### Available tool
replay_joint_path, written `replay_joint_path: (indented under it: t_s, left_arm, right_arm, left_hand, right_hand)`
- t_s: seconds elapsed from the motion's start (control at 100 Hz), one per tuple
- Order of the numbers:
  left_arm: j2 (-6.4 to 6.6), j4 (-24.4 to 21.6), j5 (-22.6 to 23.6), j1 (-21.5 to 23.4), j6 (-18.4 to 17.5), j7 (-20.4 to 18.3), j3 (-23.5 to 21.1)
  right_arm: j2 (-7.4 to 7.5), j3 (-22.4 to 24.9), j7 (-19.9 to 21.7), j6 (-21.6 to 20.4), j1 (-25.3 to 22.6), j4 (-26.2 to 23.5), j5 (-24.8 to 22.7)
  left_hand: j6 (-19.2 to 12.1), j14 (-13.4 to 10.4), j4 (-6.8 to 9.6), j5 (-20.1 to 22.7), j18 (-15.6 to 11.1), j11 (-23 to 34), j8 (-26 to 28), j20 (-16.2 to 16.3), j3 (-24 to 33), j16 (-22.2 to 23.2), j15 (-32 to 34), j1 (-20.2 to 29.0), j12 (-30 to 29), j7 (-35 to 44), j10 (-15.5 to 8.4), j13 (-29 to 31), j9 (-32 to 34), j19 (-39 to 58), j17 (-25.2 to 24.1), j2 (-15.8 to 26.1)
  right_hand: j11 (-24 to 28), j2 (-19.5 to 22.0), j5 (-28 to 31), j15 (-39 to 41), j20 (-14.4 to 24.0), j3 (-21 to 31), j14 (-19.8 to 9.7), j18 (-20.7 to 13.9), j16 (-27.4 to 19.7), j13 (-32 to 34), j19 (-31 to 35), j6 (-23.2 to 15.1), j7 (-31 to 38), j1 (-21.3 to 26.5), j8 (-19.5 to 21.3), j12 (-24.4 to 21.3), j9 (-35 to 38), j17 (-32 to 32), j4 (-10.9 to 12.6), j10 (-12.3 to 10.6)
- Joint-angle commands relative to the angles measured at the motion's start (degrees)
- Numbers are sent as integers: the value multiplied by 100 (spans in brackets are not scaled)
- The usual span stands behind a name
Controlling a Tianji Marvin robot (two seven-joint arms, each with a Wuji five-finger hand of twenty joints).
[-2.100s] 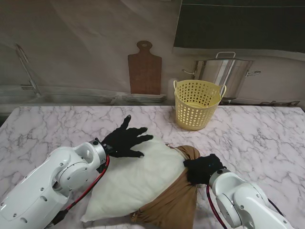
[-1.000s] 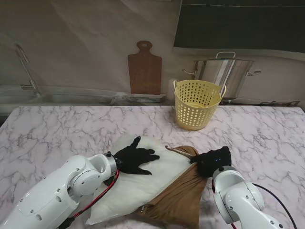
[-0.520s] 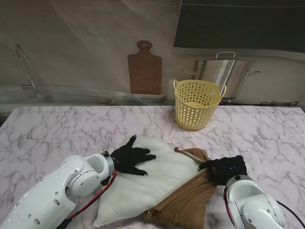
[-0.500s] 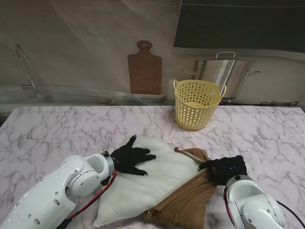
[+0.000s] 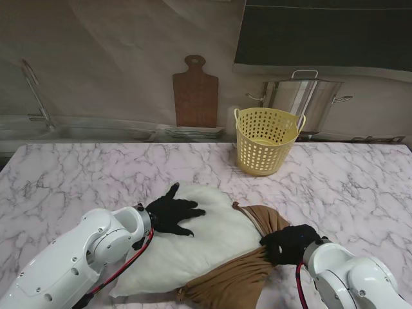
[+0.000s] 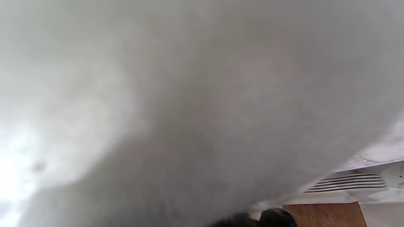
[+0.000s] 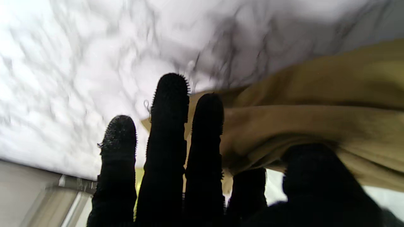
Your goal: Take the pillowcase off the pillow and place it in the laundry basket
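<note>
A white pillow (image 5: 193, 248) lies on the marble table, its right and near end still inside a bunched brown pillowcase (image 5: 241, 273). My left hand (image 5: 172, 215) rests flat on the pillow's far left part, fingers spread, holding nothing. The left wrist view is filled by the blurred pillow (image 6: 176, 107). My right hand (image 5: 288, 243) is shut on the pillowcase's right edge. In the right wrist view the brown pillowcase (image 7: 315, 104) is pinched under the thumb while three fingers (image 7: 169, 126) stick out straight. The yellow laundry basket (image 5: 265, 140) stands upright at the table's far side.
A steel pot (image 5: 302, 96) stands behind the basket to the right. A wooden cutting board (image 5: 195, 93) leans on the back wall, above a stack of plates (image 5: 193, 133). Bare marble (image 5: 347, 187) lies between the basket and my right hand.
My right hand, which had drawn the pillowcase out to the right, has come back left and nearer to me, bunching the cloth. The left hand has stayed pressed on the pillow.
</note>
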Motion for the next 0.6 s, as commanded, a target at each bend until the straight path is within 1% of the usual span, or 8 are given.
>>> replay_joint_path:
  t_s: [0.0,0.12,0.2,0.3,0.39,0.47,0.54,0.59]
  left_arm:
    - [165,370,51,72,47,-220,-50]
    - [159,360,-32,85,-65,-145,-72]
    - [150,343,-64,87,-74,-83,-61]
    - [142,326,-80,70,-96,-28,-34]
    - [138,308,-109,60,-103,-10,-17]
    - [137,289,-125,61,-133,1,-11]
    - [138,273,-136,65,-153,-5,-11]
    - [137,271,-135,68,-157,8,-10]
  right_arm:
    - [1,84,-498,-46,-211,172,-217]
    - [-82,169,-2011,53,-326,370,102]
    - [-133,172,-2673,69,-271,499,243]
    - [-160,111,-2842,233,-112,556,386]
    - [-156,-45,-2663,520,94,594,362]
    - [-155,-297,-2547,896,339,705,431]
    - [-168,-554,-2653,1220,584,878,493]
    - [-178,-740,-2706,1443,755,982,609]
  left_hand:
    - [881,1370,39,302,17,111,121,-45,110,117,502,623,65,515,544,268,144,7918,-58,-411]
    - [765,1363,38,219,9,95,118,-59,102,114,495,560,59,494,501,247,85,7903,-68,-435]
    - [739,1361,40,187,11,95,122,-64,107,113,494,542,59,490,493,241,60,7899,-68,-449]
    - [724,1352,41,175,7,100,129,-64,116,114,495,525,60,492,494,240,48,7901,-67,-447]
    - [723,1349,41,171,-1,102,134,-66,121,114,492,523,60,494,500,234,45,7899,-69,-442]
    - [716,1351,42,174,-1,110,138,-65,126,115,495,526,61,498,491,240,57,7902,-66,-432]
    - [703,1344,40,176,-1,111,141,-66,123,115,496,524,61,499,496,246,58,7901,-64,-435]
    - [712,1355,40,177,-1,110,143,-67,126,114,494,527,60,500,495,241,54,7899,-63,-431]
  right_hand:
    - [-639,-72,824,-663,-2,-35,86,225,-214,-518,-177,223,867,-314,320,-218,-715,-257,79,248]
    - [-1076,-382,1025,-1240,85,216,167,371,-399,-1181,-325,389,1080,-576,641,-533,-1506,-518,37,404]
    - [-1114,-583,933,-1418,100,327,188,423,-507,-1363,-388,559,977,-720,667,-631,-1699,-593,11,414]
    - [-1238,-774,213,-1648,108,551,269,507,-665,-1601,-482,984,402,-929,520,-829,-2139,-706,-34,502]
    - [-1563,-792,-686,-1856,76,634,376,728,-830,-1664,-646,1443,-411,-1135,191,-1267,-2486,-806,-61,731]
    - [-1925,-780,-1450,-2243,-11,663,693,1145,-1102,-1889,-904,1814,-1073,-1364,10,-1804,-2973,-972,-97,1061]
    - [-2131,-613,-1580,-2593,-154,648,1002,1506,-1415,-2099,-1121,2065,-1320,-1659,66,-2302,-3198,-1109,-154,1392]
    - [-2238,-325,-1597,-2776,-244,541,1193,1676,-1561,-2296,-1249,2237,-1367,-1902,87,-2435,-3364,-1263,-199,1578]
